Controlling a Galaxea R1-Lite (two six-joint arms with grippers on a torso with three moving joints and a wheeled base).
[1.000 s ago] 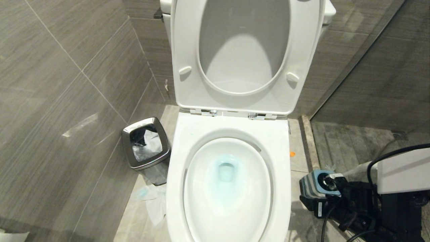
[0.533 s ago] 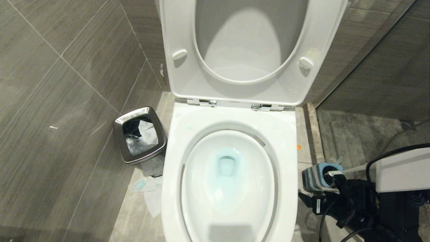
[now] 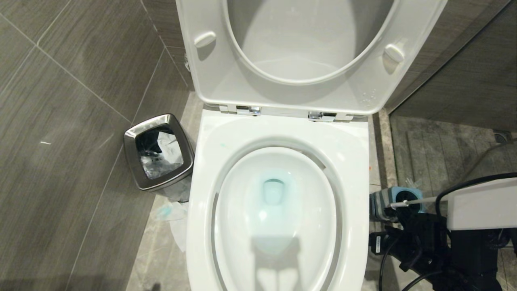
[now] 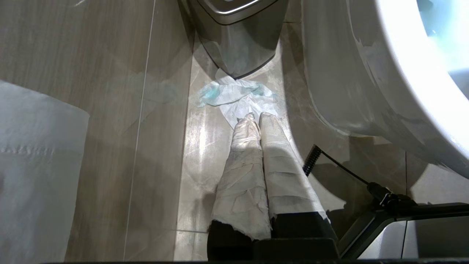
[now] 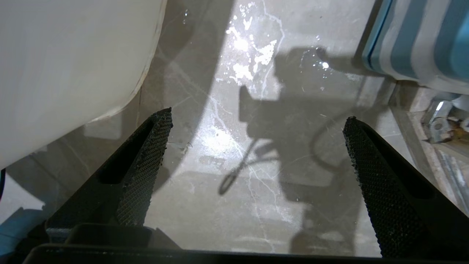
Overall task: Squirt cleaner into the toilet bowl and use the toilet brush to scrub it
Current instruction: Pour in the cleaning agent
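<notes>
The right gripper is hanging low over the floor, fingers spread wide and empty, probably lining up for the toilet brush, which is standing in its striped holder right of the toilet bowl. The bowl's water is showing blue, seat raised. The left gripper is hanging with its taped fingers pressed together, beside the steel waste bin. No readable writing.

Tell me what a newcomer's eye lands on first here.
The white toilet bowl fills the centre, seat and lid raised, its water tinted blue. A steel waste bin stands to its left by crumpled tissue; the striped brush holder sits on its right.
</notes>
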